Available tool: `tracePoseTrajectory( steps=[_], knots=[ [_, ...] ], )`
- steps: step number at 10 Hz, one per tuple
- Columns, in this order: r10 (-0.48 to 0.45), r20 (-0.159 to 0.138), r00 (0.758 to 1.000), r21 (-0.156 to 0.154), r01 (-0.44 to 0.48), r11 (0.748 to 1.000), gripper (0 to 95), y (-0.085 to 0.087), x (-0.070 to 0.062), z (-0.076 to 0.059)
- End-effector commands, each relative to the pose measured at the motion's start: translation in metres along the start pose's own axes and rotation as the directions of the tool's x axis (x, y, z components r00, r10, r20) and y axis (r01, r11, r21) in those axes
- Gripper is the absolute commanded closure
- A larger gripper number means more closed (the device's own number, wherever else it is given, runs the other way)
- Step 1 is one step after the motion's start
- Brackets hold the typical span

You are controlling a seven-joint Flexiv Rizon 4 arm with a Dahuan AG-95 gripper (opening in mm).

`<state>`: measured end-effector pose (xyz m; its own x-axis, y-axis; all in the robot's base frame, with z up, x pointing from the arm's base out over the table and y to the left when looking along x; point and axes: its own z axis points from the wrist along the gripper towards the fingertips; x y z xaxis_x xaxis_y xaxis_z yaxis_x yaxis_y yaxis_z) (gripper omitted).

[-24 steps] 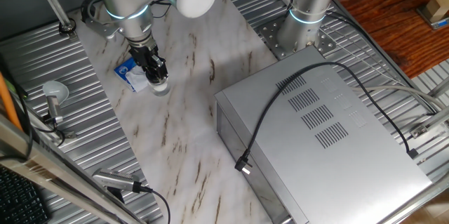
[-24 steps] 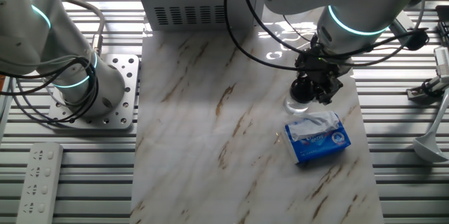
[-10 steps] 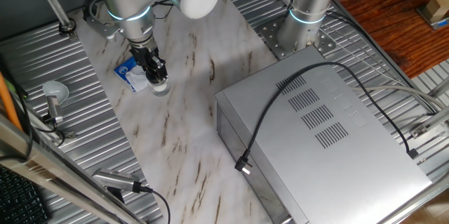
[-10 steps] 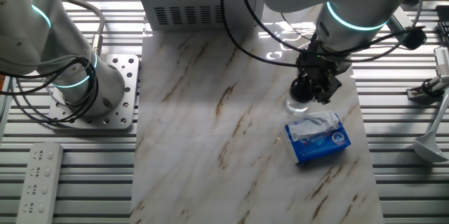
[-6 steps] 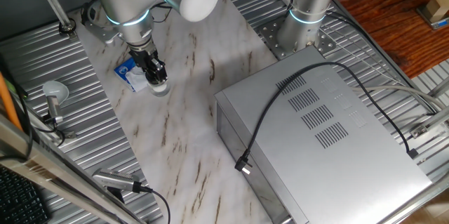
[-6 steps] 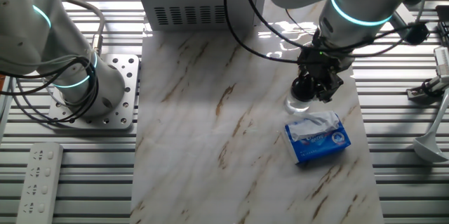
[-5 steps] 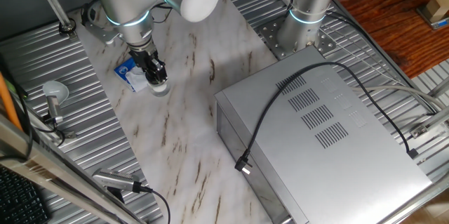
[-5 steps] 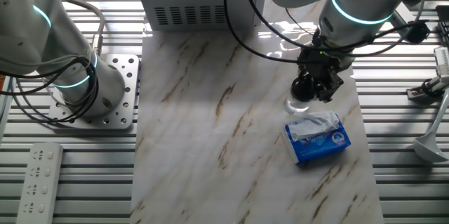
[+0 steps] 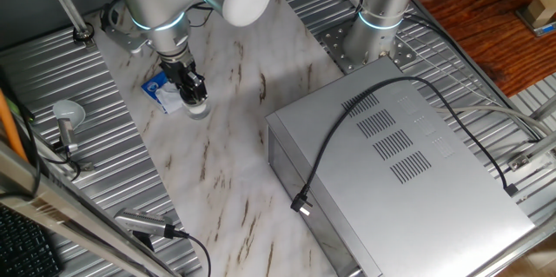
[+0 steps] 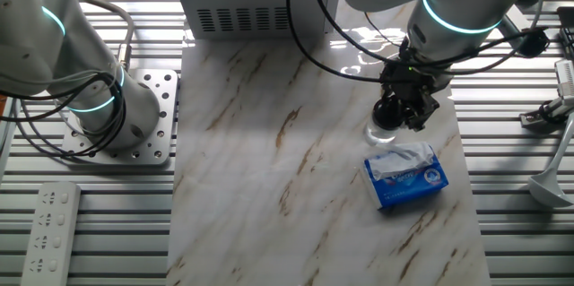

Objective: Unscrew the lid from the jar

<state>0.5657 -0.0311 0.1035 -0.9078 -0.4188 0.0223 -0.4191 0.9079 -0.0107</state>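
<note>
Gripper (image 10: 392,117) pointed straight down w/ fingers closed on the lid (image 10: 387,112), atop the jar (image 10: 378,133); jar stood on marble top (image 10: 269,187), just beside blue-white packet (image 10: 405,176)

The marble-patterned bench (image 10: 269,187) carries the small clear jar (image 10: 380,134) toward three o'clock, a blue-and-white packet (image 10: 405,177) just beside it at five o'clock, and a grey metal box (image 9: 400,173) at twelve.
</note>
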Motion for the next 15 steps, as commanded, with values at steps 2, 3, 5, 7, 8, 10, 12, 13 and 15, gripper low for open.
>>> tracePoseTrajectory(
  steps=[2, 3, 5, 7, 8, 10, 12, 13, 15],
  knots=[
    [-0.039, 0.004, 0.999, -0.003, 0.039, 0.999, 38.0, 0.0003, -0.0002, 0.0002],
    [-0.053, 0.008, 0.999, -0.005, 0.053, 0.999, 38.0, 0.0003, -0.0002, 0.0003],
    [-0.087, 0.017, 0.996, -0.002, 0.087, 0.996, 57.0, 0.0003, -0.0001, 0.0003],
    [-0.104, 0.018, 0.994, -0.001, 0.104, 0.995, 57.0, 0.0003, -0.0001, 0.0003],
    [-0.105, 0.018, 0.994, -0.002, 0.105, 0.994, 57.0, 0.0003, -0.0001, 0.0003],
    [-0.103, 0.008, 0.995, -0.009, 0.103, 0.995, 57.0, 0.0003, -0.0001, 0.0004],
    [-0.104, -0.003, 0.995, -0.015, 0.104, 0.995, 57.0, 0.0003, -0.0001, 0.0002],
    [-0.104, -0.010, 0.995, -0.015, 0.104, 0.994, 57.0, 0.0003, -0.0001, 0.0000],
    [-0.105, -0.019, 0.994, -0.020, 0.105, 0.994, 57.0, 0.0003, 0.0000, -0.0005]
  ],
)
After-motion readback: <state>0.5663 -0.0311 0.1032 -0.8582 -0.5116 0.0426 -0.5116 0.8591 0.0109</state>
